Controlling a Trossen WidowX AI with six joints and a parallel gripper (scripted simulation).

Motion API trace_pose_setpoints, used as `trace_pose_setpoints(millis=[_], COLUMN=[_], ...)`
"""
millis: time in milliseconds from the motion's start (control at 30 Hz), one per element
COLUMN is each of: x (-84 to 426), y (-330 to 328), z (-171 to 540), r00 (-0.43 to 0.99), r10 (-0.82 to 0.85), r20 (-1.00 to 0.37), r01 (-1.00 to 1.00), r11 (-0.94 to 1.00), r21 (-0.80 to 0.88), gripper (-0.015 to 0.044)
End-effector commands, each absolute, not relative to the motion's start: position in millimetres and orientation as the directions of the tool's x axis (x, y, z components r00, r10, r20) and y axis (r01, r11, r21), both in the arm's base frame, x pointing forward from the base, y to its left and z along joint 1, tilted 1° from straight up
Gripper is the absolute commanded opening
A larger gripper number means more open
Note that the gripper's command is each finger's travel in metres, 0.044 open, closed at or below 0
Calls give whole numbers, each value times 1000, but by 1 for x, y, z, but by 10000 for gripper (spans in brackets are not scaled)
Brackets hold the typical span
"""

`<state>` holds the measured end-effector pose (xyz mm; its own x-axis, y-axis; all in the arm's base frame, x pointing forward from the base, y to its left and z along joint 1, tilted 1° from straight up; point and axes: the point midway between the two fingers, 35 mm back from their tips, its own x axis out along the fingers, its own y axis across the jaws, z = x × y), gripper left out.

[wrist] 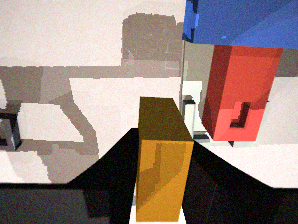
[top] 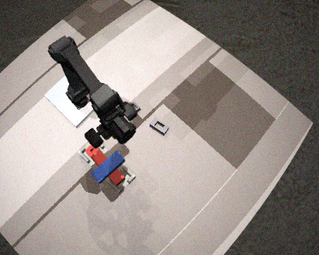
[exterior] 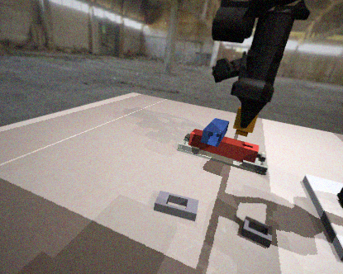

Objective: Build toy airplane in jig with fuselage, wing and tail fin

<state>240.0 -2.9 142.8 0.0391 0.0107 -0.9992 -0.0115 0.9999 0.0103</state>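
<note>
The tail fin point(wrist: 164, 180), orange, is pinched between my fingers point(exterior: 248, 120) above the table point(exterior: 112, 165), near the tail end of the red fuselage point(top: 101, 157) point(exterior: 236, 149) point(wrist: 240, 90), whose socket lies uncovered; the blue wing point(top: 108, 167) point(exterior: 215, 132) point(wrist: 245, 22) sits across the fuselage.

Bright, washed-out light on the tabletop point(top: 204, 184) point(exterior: 112, 181) point(wrist: 30, 35), brown shadows sprawling across it, dim floor point(top: 297, 46) point(exterior: 21, 82) beyond; grain speckles every view, edges looking jagged, and distant walls point(exterior: 71, 29) soft.
</note>
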Motion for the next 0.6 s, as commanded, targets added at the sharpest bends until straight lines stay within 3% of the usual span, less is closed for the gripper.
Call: trace_pose_setpoints(millis=[0,567], x=[239,232], y=[-17,-71], z=[137,126], r00=[31,31], r10=[13,6], r20=[-999,-1000], r01=[-19,-33], r11=[1000,999], r21=[13,5], gripper=[0,0])
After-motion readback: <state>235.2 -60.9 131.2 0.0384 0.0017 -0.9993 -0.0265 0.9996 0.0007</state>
